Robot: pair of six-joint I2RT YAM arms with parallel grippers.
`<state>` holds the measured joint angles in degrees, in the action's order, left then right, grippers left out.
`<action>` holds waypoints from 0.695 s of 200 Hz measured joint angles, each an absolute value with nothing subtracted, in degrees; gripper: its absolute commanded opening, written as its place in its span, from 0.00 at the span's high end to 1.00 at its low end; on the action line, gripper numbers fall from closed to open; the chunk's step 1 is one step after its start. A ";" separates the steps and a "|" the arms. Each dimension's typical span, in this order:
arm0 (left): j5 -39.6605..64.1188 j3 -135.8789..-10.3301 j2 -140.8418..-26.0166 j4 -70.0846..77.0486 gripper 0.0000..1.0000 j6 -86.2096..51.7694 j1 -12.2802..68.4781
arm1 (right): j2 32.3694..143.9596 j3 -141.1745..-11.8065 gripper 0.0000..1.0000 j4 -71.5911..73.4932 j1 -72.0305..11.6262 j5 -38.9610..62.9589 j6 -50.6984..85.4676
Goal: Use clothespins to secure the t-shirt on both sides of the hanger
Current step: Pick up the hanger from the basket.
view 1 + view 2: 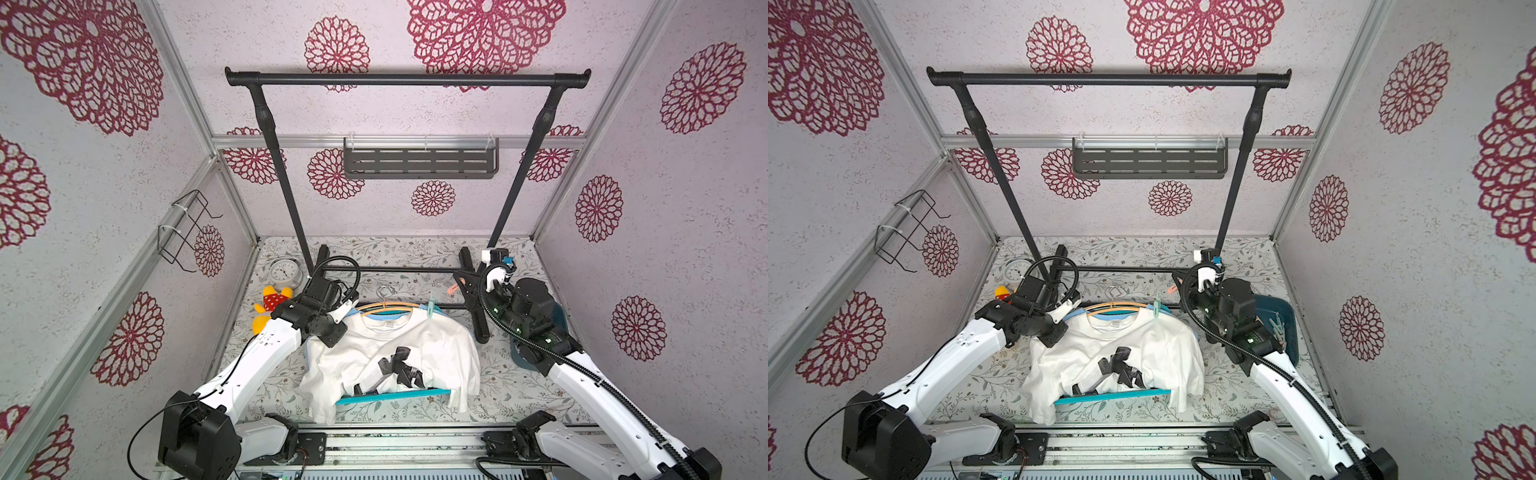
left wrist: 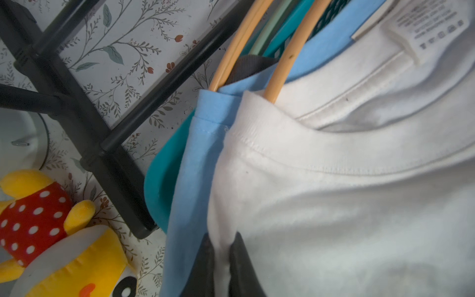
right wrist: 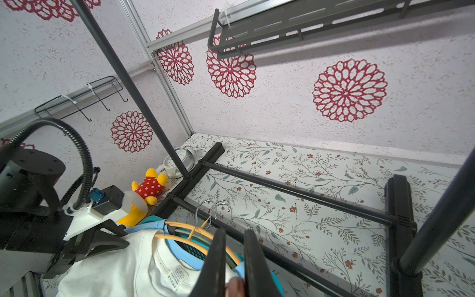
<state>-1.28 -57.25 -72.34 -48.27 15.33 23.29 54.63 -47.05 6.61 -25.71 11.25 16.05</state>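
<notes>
On the tabletop, left tool pinches soft white t-shirt cloth. Right tool, nearly closed, grips a pink plastic clothespin.

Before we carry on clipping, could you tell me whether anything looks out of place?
The shirt lies rumpled over the basket, and only one shoulder carries a mint clothespin; the shoulder pinched by the left claw shows none yet. The right claw seems to hold a pink clothespin.
</notes>
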 measured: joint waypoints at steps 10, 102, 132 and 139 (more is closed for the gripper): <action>-1.78 -57.25 -71.88 -48.27 0.96 15.59 23.49 | 54.63 -47.09 1.00 6.61 -25.71 11.27 16.03; -7.73 -57.23 -64.03 -46.19 1.00 19.44 28.67 | 54.70 -52.34 1.00 5.69 -25.71 14.87 14.63; -9.80 -57.39 -61.58 -43.07 1.00 22.44 32.18 | 56.10 -57.52 1.00 4.89 -25.87 20.08 14.57; -10.02 -57.56 -61.23 -42.37 1.00 23.18 32.84 | 56.80 -58.96 1.00 4.60 -26.04 21.30 14.57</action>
<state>-10.02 -57.56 -61.23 -42.37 23.18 32.84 56.80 -58.96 4.60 -26.04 21.30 14.57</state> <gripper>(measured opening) 0.114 0.137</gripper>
